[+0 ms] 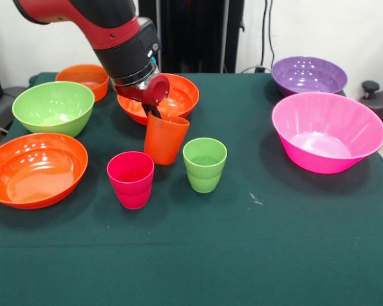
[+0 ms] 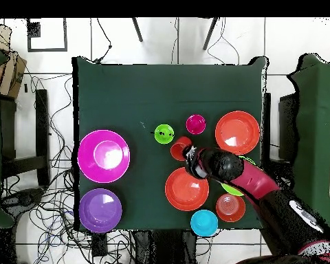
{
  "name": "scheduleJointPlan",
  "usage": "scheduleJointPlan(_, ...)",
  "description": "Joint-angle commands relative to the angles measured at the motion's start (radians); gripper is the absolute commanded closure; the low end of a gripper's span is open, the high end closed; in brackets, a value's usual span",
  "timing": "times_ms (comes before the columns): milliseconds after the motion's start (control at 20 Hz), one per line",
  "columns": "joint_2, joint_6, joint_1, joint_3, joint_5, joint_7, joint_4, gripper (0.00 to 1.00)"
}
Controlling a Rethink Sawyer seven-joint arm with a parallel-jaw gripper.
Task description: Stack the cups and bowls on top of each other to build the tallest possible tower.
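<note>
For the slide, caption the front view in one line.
Sawyer's gripper grips the tilted orange cup by its rim, beside the magenta cup and green cup, bowls around.

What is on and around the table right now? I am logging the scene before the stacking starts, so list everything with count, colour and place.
Places are as the front view shows them.
cups: 3; orange cup tilted at the claw, magenta-red cup to its left, light green cup to its right.
wide orange bowls: 2; one at the left edge, one behind the orange cup.
small orange bowl: 1; far left corner.
green bowl: 1; left side.
pink bowl: 1; right side.
purple bowl: 1; far right.
blue bowl: 1; overhead view only, by the robot's base.
table: 1; dark green cloth.
arm: 1; red and black.
claw: 1; at the orange cup's rim.
</note>
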Motion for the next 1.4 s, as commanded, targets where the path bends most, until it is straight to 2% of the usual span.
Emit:
scheduleJointPlan(50, 0.017, -0.003, 0.004, 0.09, -0.071, -0.078, -0.039, 1.0)
scheduleJointPlan(250, 0.014, -0.021, -0.01, 0.1, -0.089, -0.088, -0.028, 1.0)
scheduleJointPlan(300, 0.014, -0.023, -0.014, 0.104, -0.093, -0.092, -0.026, 0.0)
scheduleJointPlan(350, 0.007, -0.025, -0.016, 0.103, -0.096, -0.089, -0.019, 0.0)
scheduleJointPlan(400, 0.012, -0.01, -0.008, 0.096, -0.099, -0.094, -0.052, 0.0)
scheduleJointPlan(850, 0.028, -0.026, -0.002, 0.088, -0.118, -0.072, -0.065, 0.0)
scheduleJointPlan(1000, 0.004, -0.016, 0.012, 0.072, -0.117, -0.052, -0.06, 0.0)
scheduleJointPlan(1300, -0.101, 0.025, 0.019, 0.062, -0.093, -0.019, 0.002, 0.0)
scheduleJointPlan(1400, -0.108, 0.025, 0.025, 0.054, -0.094, -0.011, 0.01, 0.0)
